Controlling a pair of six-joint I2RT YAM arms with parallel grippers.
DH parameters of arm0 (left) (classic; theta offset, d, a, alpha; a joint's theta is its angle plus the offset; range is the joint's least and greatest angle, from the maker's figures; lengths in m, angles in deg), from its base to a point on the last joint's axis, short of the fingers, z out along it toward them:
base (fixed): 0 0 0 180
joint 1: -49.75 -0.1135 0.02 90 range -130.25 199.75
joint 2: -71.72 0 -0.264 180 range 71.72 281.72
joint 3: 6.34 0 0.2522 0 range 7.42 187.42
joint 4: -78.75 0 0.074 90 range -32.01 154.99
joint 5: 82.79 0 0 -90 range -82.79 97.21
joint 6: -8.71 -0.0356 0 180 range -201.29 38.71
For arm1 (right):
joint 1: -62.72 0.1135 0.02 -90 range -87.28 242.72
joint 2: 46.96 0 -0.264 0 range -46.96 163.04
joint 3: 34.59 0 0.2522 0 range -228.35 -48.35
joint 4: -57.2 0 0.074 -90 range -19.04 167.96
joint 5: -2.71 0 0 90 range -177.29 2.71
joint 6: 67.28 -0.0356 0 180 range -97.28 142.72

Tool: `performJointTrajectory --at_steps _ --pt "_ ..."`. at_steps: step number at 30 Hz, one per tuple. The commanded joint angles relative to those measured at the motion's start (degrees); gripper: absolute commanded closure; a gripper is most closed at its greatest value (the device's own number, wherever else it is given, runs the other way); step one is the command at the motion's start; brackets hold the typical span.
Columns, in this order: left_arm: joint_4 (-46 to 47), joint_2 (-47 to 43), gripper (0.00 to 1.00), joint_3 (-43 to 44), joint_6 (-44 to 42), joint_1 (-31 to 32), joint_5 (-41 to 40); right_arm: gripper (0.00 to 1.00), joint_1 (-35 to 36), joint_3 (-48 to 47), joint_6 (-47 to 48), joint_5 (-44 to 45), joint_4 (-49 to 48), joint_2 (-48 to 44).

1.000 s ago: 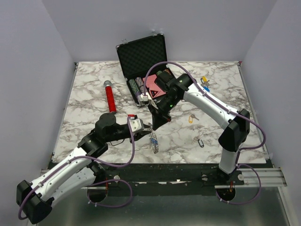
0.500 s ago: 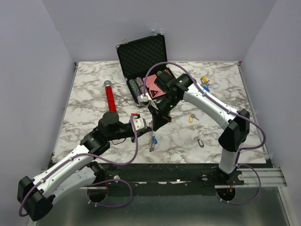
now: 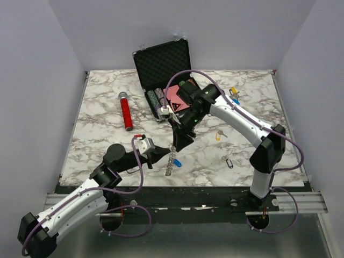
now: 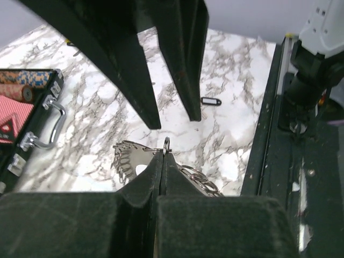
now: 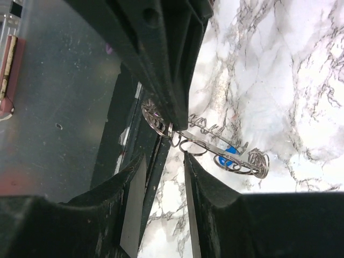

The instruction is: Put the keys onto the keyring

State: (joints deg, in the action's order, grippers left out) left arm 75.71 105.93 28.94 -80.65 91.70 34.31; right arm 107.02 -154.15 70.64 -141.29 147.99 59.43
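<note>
– Small wire loops all round a big silver metal ring (image 3: 170, 160), like a wheel with teeth! Where is it?
– It looks lifted off the white marble table (image 3: 97, 107), near the front edge, about in the middle. The left gripper (image 4: 163, 161) has its two fingers squeezed tight on the rim, so the ring stands on its edge and does not flop.
– Why hold it that way?
– So the other arm can get at it, I think. The right gripper (image 5: 164, 161) points down at the ring from the far side. Its fingers are apart, with the rim between them.
– Is that a little blue plastic tag (image 3: 177, 162)?
– Yes, just to the right of the ring. I cannot tell if that key is on the ring or lying under it.
– And the others?
– A small silver key with a yellow tag (image 3: 218, 135) and a small silver key with a black tag (image 3: 229, 162) lie flat on the right, well apart from the ring. They are not on yet, I'd say.
– What comes next?
– My guess is that the right one fetches a loose key while the left keeps the ring steady. The open black case (image 3: 161, 56) and the red tube (image 3: 127, 114) sit far back, out of the way.
</note>
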Motion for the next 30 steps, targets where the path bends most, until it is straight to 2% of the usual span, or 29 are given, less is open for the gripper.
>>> performJointTrajectory --at_steps 1,5,7,10,20,30 --pt "21.9 -3.7 1.0 -7.6 17.2 -0.4 -4.9 0.57 -0.3 -0.8 1.7 -5.2 1.6 -1.9" --pt "33.5 -4.1 1.0 -12.4 23.0 -0.5 -7.2 0.57 -0.3 1.5 3.2 -8.6 -1.5 -3.0" --pt "35.0 -3.7 1.0 -12.8 23.6 -0.4 -7.3 0.56 -0.3 3.1 2.0 -8.8 -4.8 -3.9" --pt "35.4 -3.9 1.0 -12.9 23.9 -0.5 -7.5 0.55 -0.5 4.7 0.7 -8.7 -7.6 -4.7" --pt "39.1 -3.7 1.0 -14.7 25.7 -0.4 -7.6 0.55 -0.3 2.1 1.8 -11.3 -7.0 -5.4" --pt "38.7 -3.3 1.0 -14.4 25.9 -0.4 -9.2 0.65 -0.3 3.0 1.5 -15.2 -6.7 -5.4"
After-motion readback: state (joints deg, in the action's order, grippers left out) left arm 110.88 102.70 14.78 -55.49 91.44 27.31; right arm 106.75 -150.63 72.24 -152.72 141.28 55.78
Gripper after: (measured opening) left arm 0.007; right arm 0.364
